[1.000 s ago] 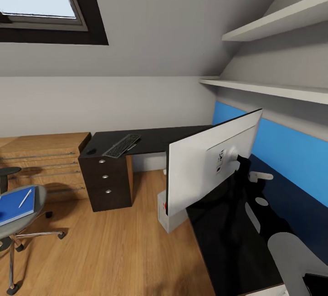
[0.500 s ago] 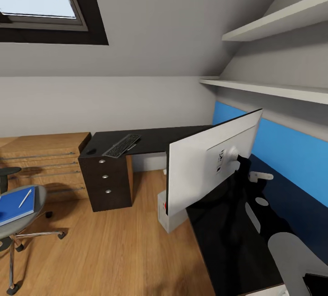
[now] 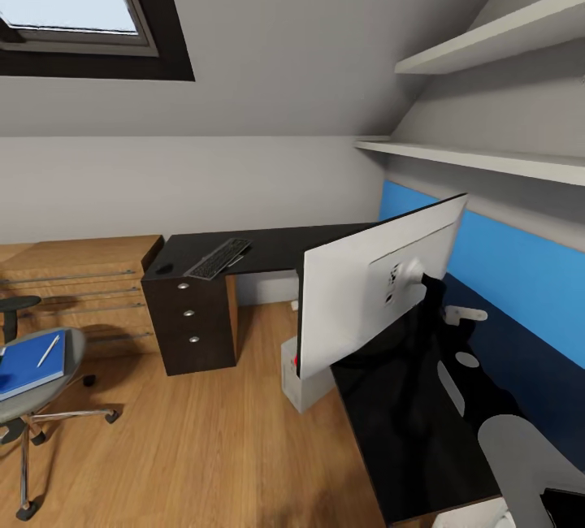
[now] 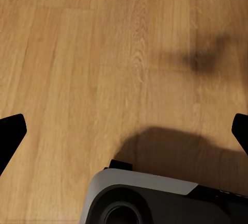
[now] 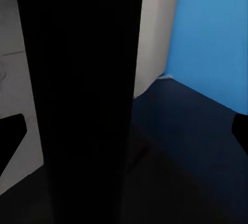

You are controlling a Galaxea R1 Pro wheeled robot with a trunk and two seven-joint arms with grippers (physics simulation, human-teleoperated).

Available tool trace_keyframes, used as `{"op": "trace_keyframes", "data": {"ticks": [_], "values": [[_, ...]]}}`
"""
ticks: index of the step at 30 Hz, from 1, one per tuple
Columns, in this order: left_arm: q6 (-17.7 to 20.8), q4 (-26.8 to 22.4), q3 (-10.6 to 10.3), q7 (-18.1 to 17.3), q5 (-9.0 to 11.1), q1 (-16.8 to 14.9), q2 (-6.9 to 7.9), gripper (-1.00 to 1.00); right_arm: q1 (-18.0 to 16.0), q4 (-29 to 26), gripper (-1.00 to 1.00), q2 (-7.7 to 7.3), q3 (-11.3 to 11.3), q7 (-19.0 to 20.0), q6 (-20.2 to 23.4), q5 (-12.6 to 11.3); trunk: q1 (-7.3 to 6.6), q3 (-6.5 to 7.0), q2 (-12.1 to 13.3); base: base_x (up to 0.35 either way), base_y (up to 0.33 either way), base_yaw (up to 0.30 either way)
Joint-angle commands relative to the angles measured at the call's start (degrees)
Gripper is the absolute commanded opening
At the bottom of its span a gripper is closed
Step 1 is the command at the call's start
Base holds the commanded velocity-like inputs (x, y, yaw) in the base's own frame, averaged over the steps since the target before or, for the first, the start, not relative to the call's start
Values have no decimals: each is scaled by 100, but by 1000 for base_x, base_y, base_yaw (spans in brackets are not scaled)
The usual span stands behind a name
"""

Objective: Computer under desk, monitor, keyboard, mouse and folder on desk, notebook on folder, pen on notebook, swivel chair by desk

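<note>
Standing on the near right of the desk (image 3: pixel 268 245), the monitor (image 3: pixel 366 292) shows its white back, its dark stand right between the right gripper's (image 5: pixel 124 131) spread fingertips. The left gripper (image 4: pixel 124 131) hangs spread over wooden floor (image 4: pixel 77 53), far from the left-side folder (image 3: pixel 28 361) on the swivel chair (image 3: pixel 49 398)

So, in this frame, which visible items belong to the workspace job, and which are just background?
Job items:
monitor
keyboard
desk
computer
swivel chair
folder
pen

Background:
wooden dresser
wall shelves
skylight window
</note>
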Motion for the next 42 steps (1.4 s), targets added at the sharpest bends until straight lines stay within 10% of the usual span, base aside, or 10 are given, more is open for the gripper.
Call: {"op": "trace_keyframes", "data": {"ticks": [1, 28, 38, 42], "values": [[-11, -9, -40, 29, 38, 2, 4, 100, -4, 4, 100, -1, -4, -16, -20, -12, 0, -5, -3, -4, 0, 0], [-4, -9, -42, 41, 38, 2, -3, 100, 12, -189, 100, 56, 4, -7, 195, -45, 0, -5, -3, -185, 0, 0], [212, -864, -59, 300, 30, 2, -48, 100, 1769, -4036, 100, 606, -9, -33, 2885, -81, 0, -5, -3, -8, 0, 0], [1398, -1918, -58, 1098, 29, 2, -34, 100, 2073, -4684, 100, 913, -21, -40, 3579, -83, 0, -5, -3, 0, 0, 0]]}}
